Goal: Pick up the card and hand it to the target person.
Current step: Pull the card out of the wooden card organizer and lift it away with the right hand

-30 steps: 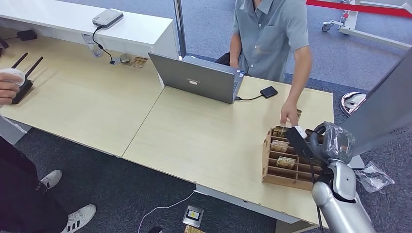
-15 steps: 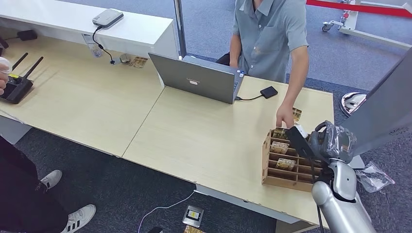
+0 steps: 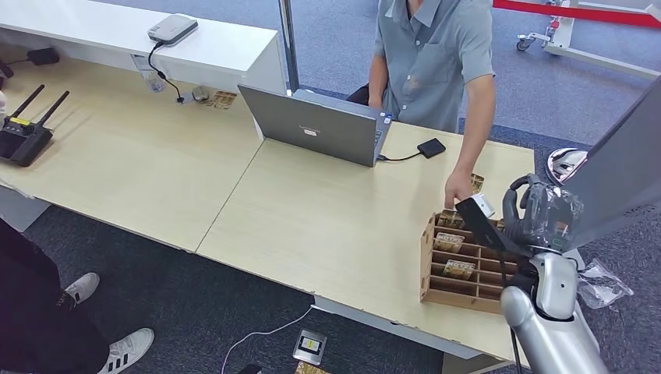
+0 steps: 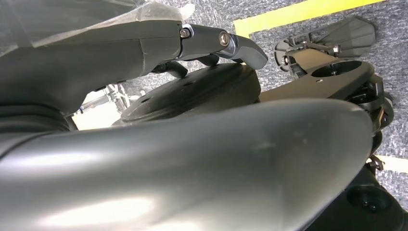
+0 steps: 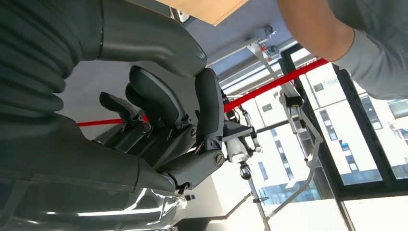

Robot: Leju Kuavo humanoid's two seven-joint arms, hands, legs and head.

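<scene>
My right hand [image 3: 542, 218] is raised above the right end of the wooden card rack [image 3: 427, 265] and holds nothing. The person in the grey shirt [image 3: 436, 54] stands behind the table, one hand [image 3: 457, 189] lowered just left of the tip of my wrist camera, close to it. In the right wrist view the fingers [image 5: 159, 120] are curled in, and the person's forearm [image 5: 312, 24] is beyond them. My left hand [image 4: 144, 43] hangs low with a finger stretched out, holding nothing.
Several patterned cards [image 3: 449, 241] lie in the rack's slots. An open laptop [image 3: 316, 125] and a black drive [image 3: 431, 147] sit on the wooden table [image 3: 335, 218]. A remote controller [image 3: 23, 140] lies at the far left. Another person's shoes [image 3: 117, 351] are on the floor below.
My right hand has moved up and slightly to the right, empty. The person's hand has stayed near the rack's far end. A hand at the far left edge has withdrawn.
</scene>
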